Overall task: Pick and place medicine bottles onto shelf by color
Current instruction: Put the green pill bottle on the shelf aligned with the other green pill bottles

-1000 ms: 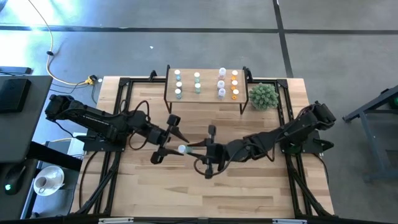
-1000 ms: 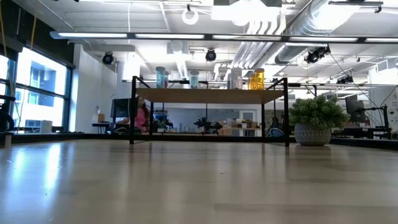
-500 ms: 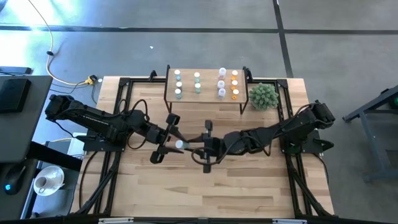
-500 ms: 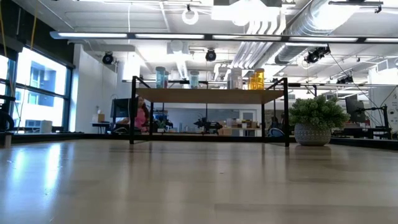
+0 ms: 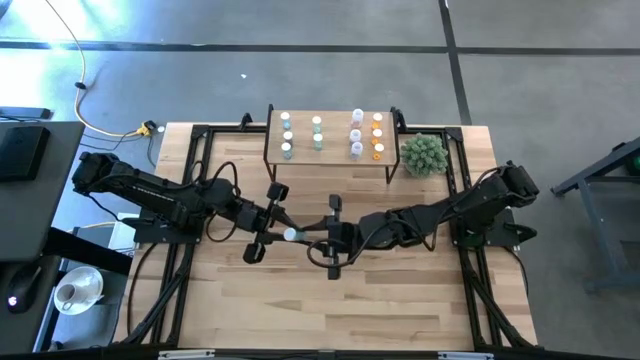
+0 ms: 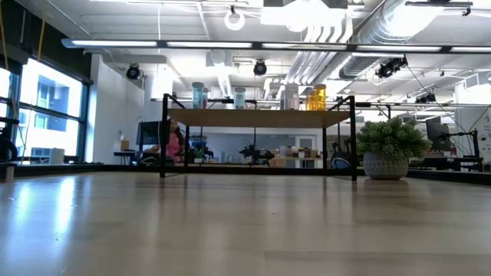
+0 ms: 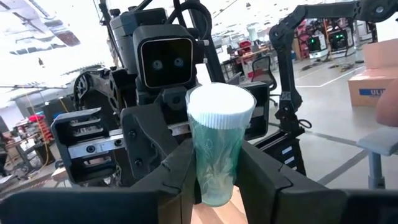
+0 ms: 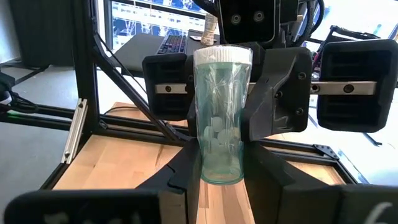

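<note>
- Left claw [image 5: 281,232] is clenched on a green bottle [image 5: 291,236], in front of the shelf [image 5: 330,160], above mid-table.
- Right claw [image 5: 310,237] is clamped on the same bottle from the opposite side; the two claws meet nose to nose.
- Left wrist view: bottle [image 7: 217,152] upright between the dark fingers [image 7: 171,171], white ribbed cap on top, the other claw's body right behind it.
- Right wrist view: bottle [image 8: 222,115] upright between the fingers [image 8: 186,165]; green-tinted clear body, contents visible inside.
- The remaining bottles [image 5: 317,132] stand on the shelf in rows: blue-green toward the left arm's side, white in the middle, orange [image 5: 377,135] toward the plant [image 5: 423,153].
- Room: bare tabletop [image 5: 400,290] all around the claws and between them and the shelf. Plant sits just beside the shelf's end on the right arm's side.
- Low view: shelf [image 6: 257,117] on thin black legs, open underneath; neither claw shows at table height.
- Pose: both arms stretched high and inward from the table's side edges, elbows out, wrists levelled toward each other.
</note>
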Motion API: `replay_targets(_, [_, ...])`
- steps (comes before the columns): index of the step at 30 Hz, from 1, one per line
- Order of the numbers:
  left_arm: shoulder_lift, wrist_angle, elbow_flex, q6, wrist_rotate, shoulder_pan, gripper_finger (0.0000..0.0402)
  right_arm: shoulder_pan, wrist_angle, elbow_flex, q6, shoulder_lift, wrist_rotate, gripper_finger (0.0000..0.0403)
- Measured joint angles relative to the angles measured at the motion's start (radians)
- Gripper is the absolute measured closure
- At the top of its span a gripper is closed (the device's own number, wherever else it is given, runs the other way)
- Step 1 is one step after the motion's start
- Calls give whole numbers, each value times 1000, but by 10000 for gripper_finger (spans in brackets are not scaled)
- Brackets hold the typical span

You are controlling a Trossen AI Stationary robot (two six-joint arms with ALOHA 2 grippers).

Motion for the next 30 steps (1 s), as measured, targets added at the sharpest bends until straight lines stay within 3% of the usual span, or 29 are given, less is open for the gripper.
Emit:
replay_targets(6, [-1, -23, 1, 0, -7, 0, 310, 0, -9, 0, 0, 3, 1, 301])
replay_targets(12, [1, -47, 1, 0, -39, 3, 310, 0, -46, 0, 42, 5, 44, 242])
replay_targets(18, [2, -158, 1, 0, -164, 2, 311, -1, -179, 0, 87, 5, 79, 197])
replay_targets(25, [2, -361, 1, -43, -270, 2, 311, -1, -367, 0, 88, 5, 111, 190])
replay_targets(30, [7, -460, 1, -88, -299, 2, 311, -16, -399, 0, 17, 5, 86, 190])
